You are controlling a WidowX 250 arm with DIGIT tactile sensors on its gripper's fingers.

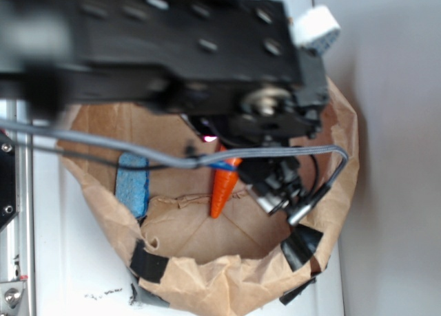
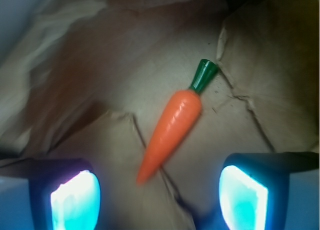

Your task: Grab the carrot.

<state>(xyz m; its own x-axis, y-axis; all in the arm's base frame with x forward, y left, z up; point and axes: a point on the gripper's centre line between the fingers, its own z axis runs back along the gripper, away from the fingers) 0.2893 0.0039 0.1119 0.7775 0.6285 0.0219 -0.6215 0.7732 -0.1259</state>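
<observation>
Carrot (image 2: 173, 122) is lying free on the brown paper bag (image 1: 207, 288) floor, tip pointing to 7 o'clock, green cap to 1 o'clock. Blue sponge (image 1: 132, 185) is sitting at the bag's 9 o'clock wall. Hand (image 2: 159, 195) is hovering above, released, pads (image 2: 75, 200) straddling the tip. Nothing grasped; descent and closing are remaining.

Carrot (image 1: 224, 188) (partly hidden) in paper bag (image 1: 207, 275) — sponge (image 1: 133, 185) beside.

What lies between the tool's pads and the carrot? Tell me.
Nothing but bare brown paper bag floor. In the wrist view the open tool hangs above the carrot, its tip reaching between the pads, untouched.
</observation>
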